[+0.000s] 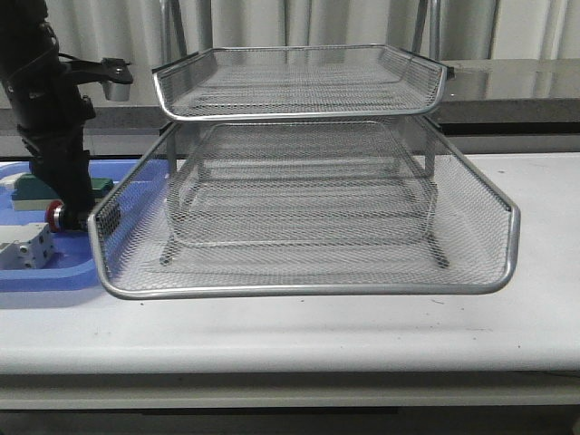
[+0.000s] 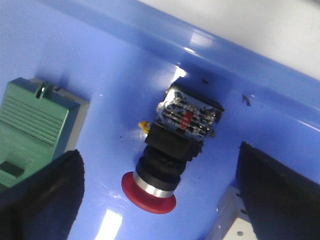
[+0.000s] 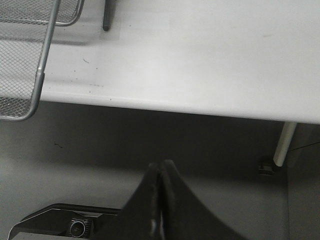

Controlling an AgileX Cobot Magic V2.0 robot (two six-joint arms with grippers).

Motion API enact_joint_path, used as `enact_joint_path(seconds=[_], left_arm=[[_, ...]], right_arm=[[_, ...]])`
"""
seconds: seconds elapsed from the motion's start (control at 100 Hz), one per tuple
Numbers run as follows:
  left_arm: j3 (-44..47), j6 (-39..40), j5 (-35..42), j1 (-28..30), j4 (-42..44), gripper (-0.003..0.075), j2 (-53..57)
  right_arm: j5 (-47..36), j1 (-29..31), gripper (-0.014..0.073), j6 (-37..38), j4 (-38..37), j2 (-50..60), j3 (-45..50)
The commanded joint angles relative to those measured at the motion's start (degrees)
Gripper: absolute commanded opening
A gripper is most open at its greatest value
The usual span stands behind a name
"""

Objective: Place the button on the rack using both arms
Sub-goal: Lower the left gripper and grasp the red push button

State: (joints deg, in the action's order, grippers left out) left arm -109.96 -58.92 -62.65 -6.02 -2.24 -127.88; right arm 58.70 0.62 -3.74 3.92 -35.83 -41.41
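The button (image 2: 167, 160) lies on its side in the blue tray (image 2: 125, 75), red cap towards the fingers, black body and black and grey rear block behind. In the front view its red cap (image 1: 55, 215) and black body show beside the left arm. My left gripper (image 2: 160, 187) is open, one finger on each side of the button, not touching it. The silver wire-mesh rack (image 1: 308, 208) stands mid-table with its lower tray pulled forward. My right gripper (image 3: 161, 167) is shut and empty, held above and in front of the table edge; it is out of the front view.
A green block (image 2: 32, 125) and a white block (image 1: 25, 246) lie in the blue tray (image 1: 45, 272) at the table's left. The rack's corner (image 3: 25, 65) shows in the right wrist view. The table's front edge (image 3: 175, 107) lies beyond the right fingers.
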Motion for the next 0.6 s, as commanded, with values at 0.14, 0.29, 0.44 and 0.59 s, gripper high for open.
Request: enact_joint_path(seconds=[0.14, 0.29, 0.44, 0.59], left_arm=[[-1.82, -1.65, 1.83, -0.19, -0.59, 0.0586, 2.3], [-1.82, -1.79, 2.18, -0.19, -0.59, 0.0586, 0.54], [-1.82, -1.79, 4.53, -0.19, -0.59, 0.0586, -0.5], [-1.82, -2.33, 5.11, -0.19, -0.59, 0.0586, -1.03]], right_arm=[[-2.73, 0.34, -0.007, -0.24, -0.1, 0.0, -1.91], [-2.73, 0.34, -0.007, -0.24, -0.1, 0.0, -1.91], [-2.73, 0.34, -0.007, -0.24, -0.1, 0.0, -1.91], [-2.73, 0.34, -0.007, -0.24, -0.1, 0.0, -1.91]])
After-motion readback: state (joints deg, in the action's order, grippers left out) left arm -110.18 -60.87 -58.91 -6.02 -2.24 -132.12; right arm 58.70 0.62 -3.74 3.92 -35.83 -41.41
